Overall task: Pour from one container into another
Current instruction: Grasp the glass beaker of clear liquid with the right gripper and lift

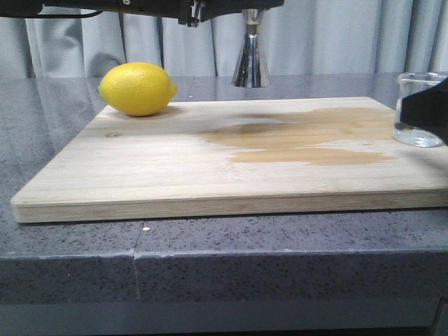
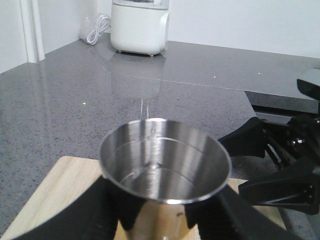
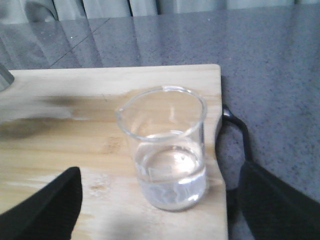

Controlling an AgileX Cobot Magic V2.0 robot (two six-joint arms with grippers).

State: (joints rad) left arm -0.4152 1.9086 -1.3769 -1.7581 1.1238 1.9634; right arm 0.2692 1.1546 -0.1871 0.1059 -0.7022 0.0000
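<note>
Beaker (image 3: pixel 167 150), clear glass with some clear liquid in its bottom, stands upright on the far right part of the wooden board (image 1: pixel 175 175), near that edge, pour lip turned toward the board's middle. Right gripper (image 3: pixel 160 210) sits around it with fingers (image 3: pixel 47 205) spread wide on either side, not touching the glass; reads as lined up for a grasp, not yet closed. Jigger (image 2: pixel 165 170), steel and hourglass-shaped, is raised clear of the board at the far middle, upright, mouth open upward. Left gripper (image 2: pixel 162 220) pinches it at the upper cone; dark pads press both sides. Held high and level, probably so the beaker can be brought to it and tipped over the rim. Inside of the cup looks almost dry, perhaps a thin film. Lemon (image 1: pixel 137 88) rests on the far left corner of the board, well apart from both vessels. Darker wet-looking stain (image 1: pixel 294 136) spreads across the board's right half, so spillage is a fair risk. Pour itself judged not begun.
</note>
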